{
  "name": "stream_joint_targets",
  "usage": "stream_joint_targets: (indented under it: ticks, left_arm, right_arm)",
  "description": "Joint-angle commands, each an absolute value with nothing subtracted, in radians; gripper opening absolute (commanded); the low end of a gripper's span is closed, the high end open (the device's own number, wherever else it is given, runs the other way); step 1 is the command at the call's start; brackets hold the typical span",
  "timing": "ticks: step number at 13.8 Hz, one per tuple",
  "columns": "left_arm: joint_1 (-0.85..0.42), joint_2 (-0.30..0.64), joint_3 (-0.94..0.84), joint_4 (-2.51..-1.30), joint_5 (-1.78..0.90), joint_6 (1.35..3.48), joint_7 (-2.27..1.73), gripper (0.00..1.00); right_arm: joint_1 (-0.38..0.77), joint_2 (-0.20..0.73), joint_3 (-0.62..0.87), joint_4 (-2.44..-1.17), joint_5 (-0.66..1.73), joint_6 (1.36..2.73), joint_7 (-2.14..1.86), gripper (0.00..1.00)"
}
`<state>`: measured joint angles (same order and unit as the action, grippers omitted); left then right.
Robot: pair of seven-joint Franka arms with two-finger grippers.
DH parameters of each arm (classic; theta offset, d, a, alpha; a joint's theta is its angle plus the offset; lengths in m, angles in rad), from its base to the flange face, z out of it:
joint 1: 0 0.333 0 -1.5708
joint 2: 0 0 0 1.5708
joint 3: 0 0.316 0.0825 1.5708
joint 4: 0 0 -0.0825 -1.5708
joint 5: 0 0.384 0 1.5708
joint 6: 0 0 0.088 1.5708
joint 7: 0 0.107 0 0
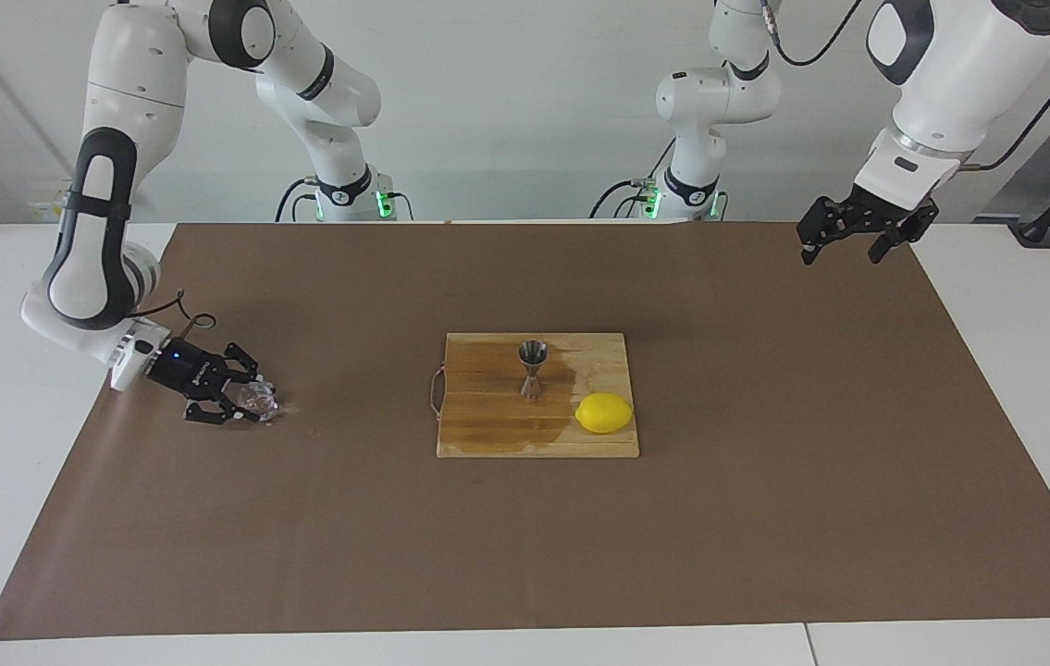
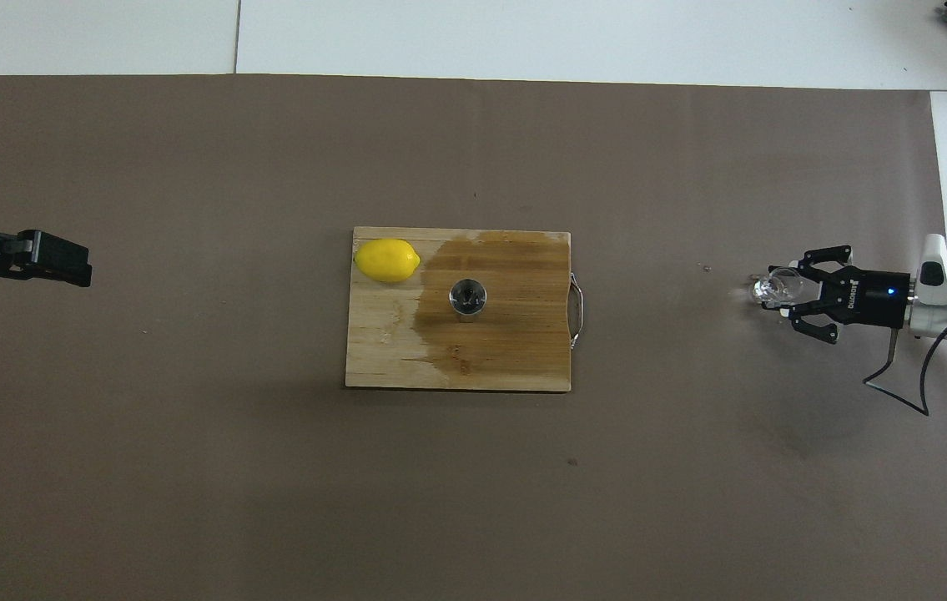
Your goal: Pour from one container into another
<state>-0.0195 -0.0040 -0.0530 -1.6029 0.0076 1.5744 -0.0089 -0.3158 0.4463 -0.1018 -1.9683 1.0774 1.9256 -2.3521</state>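
A big brown mat (image 1: 765, 444) covered most of the white table (image 1: 1024, 388). A wooden cutting board (image 1: 497, 435) lay in the middle of the mat, and part of the wood looked dark and wet.

The left arm waited. Its left gripper (image 1: 846, 239) hung in the air over the mat's edge, well apart from the board, toward the left arm's end of the table. Its jaws were spread wide and held nothing.

The right gripper (image 1: 242, 398) was down low at the mat, well apart from the board, toward the right arm's end of the table. The small clear glass cup (image 1: 259, 400) sat between its fingers, right at the mat. It was not possible to tell if the jaws pinched the cup or had let go.

A yellow lemon (image 1: 604, 413) lay on the board, at the corner farthest from the robots, toward the left arm's end. The little steel jigger (image 1: 532, 368) stood upright near the middle of the board, just beside the lemon but not touching it.
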Motion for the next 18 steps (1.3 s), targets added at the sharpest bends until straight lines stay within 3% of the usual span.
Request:
stream_joint_targets:
  ticks: [1,6,10,18]
  left_arm:
    - [-0.015,-0.029,-0.055,-1.626,0.015,1.568,-0.003,1.00]
    - [-0.015,-0.029,-0.055,-1.624,0.015,1.568,-0.003,1.00]
    - [-0.015,-0.029,-0.054,-1.624,0.015,1.568,-0.003,1.00]
    - [-0.015,-0.029,-0.054,-1.625,0.015,1.568,-0.003,1.00]
  right_arm:
    - [-0.327,0.420,-0.089,-1.997,1.112,1.930,-2.378,1.00]
    - [-0.259,0.362,-0.092,-1.939,1.128,1.931,-2.181,1.00]
    - [-0.172,0.247,-0.095,-1.916,1.028,2.058,-1.757,1.00]
    - [-0.077,0.109,-0.094,-1.914,0.472,2.134,-0.964,1.00]
